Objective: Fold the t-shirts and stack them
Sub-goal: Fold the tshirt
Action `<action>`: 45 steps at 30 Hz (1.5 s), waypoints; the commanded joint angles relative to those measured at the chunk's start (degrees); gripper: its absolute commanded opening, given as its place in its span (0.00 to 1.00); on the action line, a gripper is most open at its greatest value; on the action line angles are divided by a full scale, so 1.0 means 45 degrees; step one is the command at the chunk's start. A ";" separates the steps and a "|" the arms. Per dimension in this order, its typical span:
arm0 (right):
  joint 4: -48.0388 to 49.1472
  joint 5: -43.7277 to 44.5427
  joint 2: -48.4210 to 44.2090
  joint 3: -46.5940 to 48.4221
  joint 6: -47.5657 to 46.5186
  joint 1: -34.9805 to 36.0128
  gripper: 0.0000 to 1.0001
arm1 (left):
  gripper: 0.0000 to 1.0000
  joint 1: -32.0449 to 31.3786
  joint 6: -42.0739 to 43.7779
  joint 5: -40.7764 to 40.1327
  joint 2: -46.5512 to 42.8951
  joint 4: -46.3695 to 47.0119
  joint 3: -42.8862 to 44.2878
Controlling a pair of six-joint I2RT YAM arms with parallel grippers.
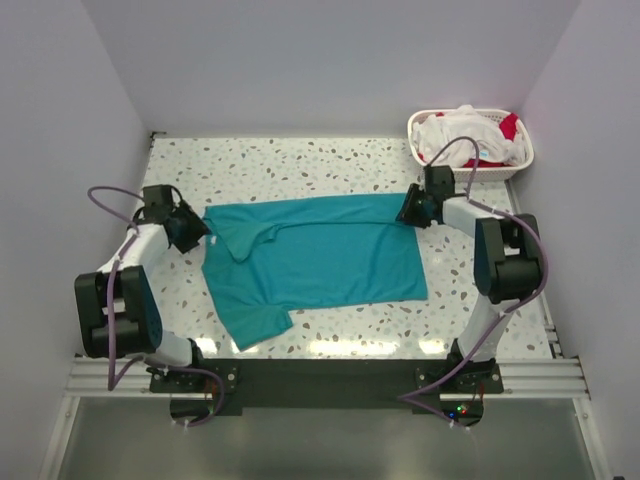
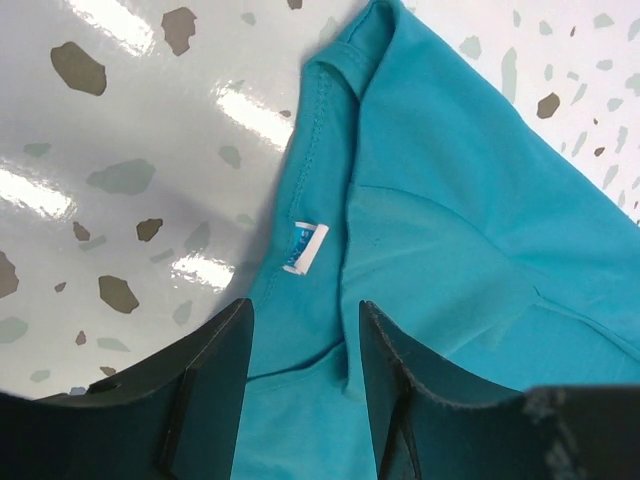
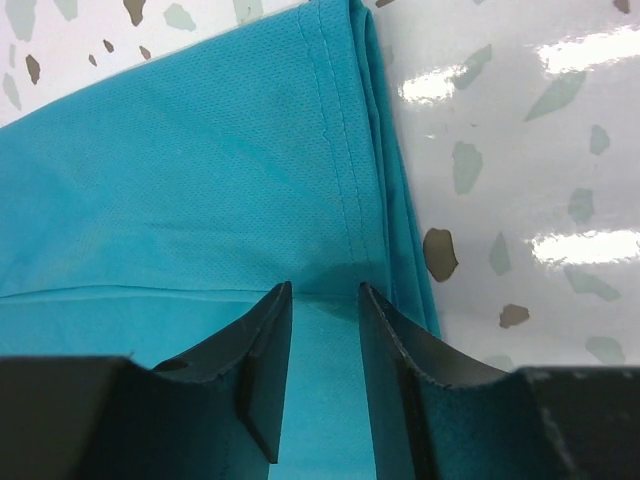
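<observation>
The teal t-shirt [image 1: 320, 260] lies sideways on the table, collar to the left and hem to the right, with its far edge folded over. My left gripper [image 1: 195, 232] is low over the collar, by the white neck label [image 2: 305, 248]. Its jaws [image 2: 305, 310] stand apart with flat fabric between them. My right gripper [image 1: 408, 212] is at the shirt's far right corner. Its jaws [image 3: 325, 290] stand a little apart over the fold near the stitched hem [image 3: 340, 150]. White and red t-shirts [image 1: 462, 128] are bunched in the basket.
The white lattice basket [image 1: 520, 160] stands at the back right corner, just behind my right arm. Speckled terrazzo tabletop [image 1: 300, 165] shows around the shirt. One teal sleeve [image 1: 250, 325] points toward the near edge. Walls close in on the left, back and right.
</observation>
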 commanded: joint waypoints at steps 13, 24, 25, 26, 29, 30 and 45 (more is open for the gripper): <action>0.0265 -0.0357 0.0627 0.1962 -0.0230 0.0234 0.41 | 0.41 -0.1323 0.0037 0.0293 0.4206 0.0178 0.4371; 0.0403 0.0286 0.3381 0.3719 0.0005 0.0118 0.41 | 0.33 -0.1323 0.0329 -0.0273 0.7504 0.0024 0.7163; 0.0266 0.0345 0.3598 0.4302 -0.0073 0.0098 0.41 | 0.33 -0.1323 0.0369 -0.0351 0.7780 -0.0094 0.7475; 0.0130 0.0365 0.3774 0.4636 -0.0248 0.0098 0.41 | 0.33 -0.1304 0.0408 -0.0410 0.8053 -0.0192 0.8058; -0.0514 0.0113 0.4303 0.5864 -0.0658 0.0098 0.41 | 0.38 -0.1304 0.0564 -0.0391 0.8739 -0.0583 0.8843; -0.0710 0.0034 0.4245 0.6044 -0.0737 0.0098 0.43 | 0.40 -0.1323 0.0642 -0.0333 0.8643 -0.0680 0.9116; 0.3752 -0.2467 0.0767 0.2903 0.3888 0.4137 0.56 | 0.57 -0.1655 0.1520 -0.1797 0.0761 -0.0956 0.3988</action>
